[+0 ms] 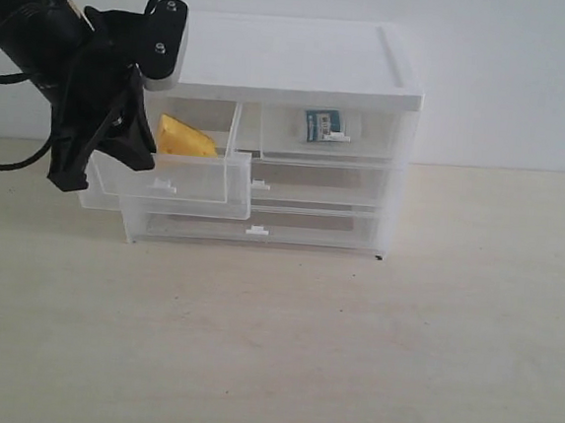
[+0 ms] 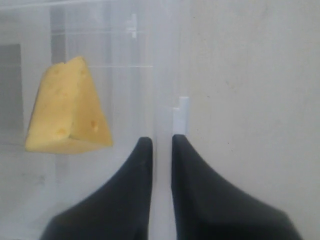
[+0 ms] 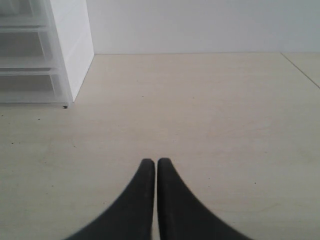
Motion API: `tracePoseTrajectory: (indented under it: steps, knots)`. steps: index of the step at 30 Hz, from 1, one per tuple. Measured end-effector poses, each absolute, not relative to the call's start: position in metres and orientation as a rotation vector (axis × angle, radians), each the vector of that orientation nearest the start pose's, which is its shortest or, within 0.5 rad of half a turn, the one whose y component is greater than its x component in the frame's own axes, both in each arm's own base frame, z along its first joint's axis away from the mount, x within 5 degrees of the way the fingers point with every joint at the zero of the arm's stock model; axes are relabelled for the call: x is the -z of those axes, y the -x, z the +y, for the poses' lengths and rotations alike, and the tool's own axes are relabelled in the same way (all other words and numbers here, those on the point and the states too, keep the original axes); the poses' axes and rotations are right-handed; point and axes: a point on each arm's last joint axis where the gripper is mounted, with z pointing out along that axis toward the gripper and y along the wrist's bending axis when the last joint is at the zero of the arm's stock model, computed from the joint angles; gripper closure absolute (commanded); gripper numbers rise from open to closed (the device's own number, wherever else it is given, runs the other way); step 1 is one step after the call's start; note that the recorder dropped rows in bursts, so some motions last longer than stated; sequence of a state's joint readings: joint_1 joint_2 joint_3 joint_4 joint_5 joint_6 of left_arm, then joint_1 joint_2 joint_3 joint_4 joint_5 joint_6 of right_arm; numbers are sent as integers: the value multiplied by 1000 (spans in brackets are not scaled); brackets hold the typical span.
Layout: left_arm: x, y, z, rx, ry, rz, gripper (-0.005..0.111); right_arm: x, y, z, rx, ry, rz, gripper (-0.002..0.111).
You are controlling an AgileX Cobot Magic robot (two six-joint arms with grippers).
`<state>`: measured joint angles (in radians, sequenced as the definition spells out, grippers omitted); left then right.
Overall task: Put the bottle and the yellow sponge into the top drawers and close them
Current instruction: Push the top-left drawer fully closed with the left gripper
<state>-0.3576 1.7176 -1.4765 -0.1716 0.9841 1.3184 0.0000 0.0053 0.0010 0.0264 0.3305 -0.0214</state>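
The white cabinet has its left top drawer pulled out, and the yellow sponge lies inside it. My left gripper reaches down over that drawer's front wall. In the left wrist view the left gripper is shut on the thin translucent wall, one finger inside and one outside. The small white tab handle sits just past the tips, and the yellow sponge lies to one side. The bottle lies in the right top drawer, which is pushed in. My right gripper is shut and empty over the table.
Two full-width translucent drawers sit pushed in below the top ones. The cabinet's corner shows at the edge of the right wrist view. The light wooden table spreads in front, with a white wall behind.
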Motion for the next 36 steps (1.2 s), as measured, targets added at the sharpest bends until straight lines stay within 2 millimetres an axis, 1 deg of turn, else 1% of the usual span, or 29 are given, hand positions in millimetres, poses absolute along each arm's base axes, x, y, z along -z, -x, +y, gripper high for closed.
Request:
tracePoseTrajectory:
  steps: [6, 10, 19, 27, 31, 36]
  knots:
    - [-300, -338, -138, 116, 2609, -2384, 102, -183, -54, 1, -10, 3, 1820, 108]
    - [-304, -338, -138, 115, 2618, -2375, 102, -183, -54, 1, -10, 3, 1820, 108]
    - [-304, -339, -142, 52, 2612, -2438, 102, -183, -54, 1, -10, 3, 1820, 108]
    - [-300, -346, -145, 72, 2618, -2479, 102, -183, -54, 1, -10, 3, 1820, 108]
    - [-302, -355, -147, 162, 2653, -2561, 102, -183, -54, 1, -10, 3, 1820, 108]
    - [-304, -359, -148, 223, 2675, -2585, 102, -183, -54, 1, -10, 3, 1820, 108]
